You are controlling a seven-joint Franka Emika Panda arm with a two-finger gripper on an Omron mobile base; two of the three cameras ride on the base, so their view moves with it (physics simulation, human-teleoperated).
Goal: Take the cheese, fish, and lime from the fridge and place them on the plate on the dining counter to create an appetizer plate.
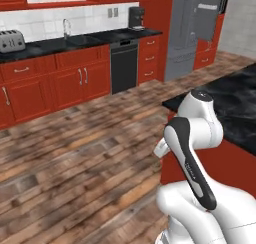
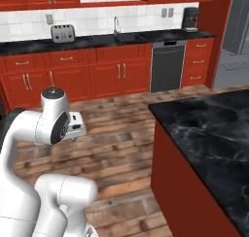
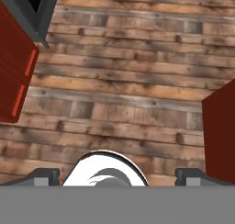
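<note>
The task is judged to be at its very start: nothing is carried, and no cheese, fish, lime or plate can be made out. The fridge (image 1: 192, 33) is seen well apart across the room, a tall grey steel body with one door swung open. The dining counter (image 2: 214, 134), a black marble-patterned tabletop with white veins on a red base, is found just beside the robot (its visible stretch carries nothing). The pincer (image 3: 117, 176) is held with its dark tips wide apart, pointed down at the wooden plank floor (image 3: 128, 81), rough-grained and brown. All three fetches are judged left to do.
</note>
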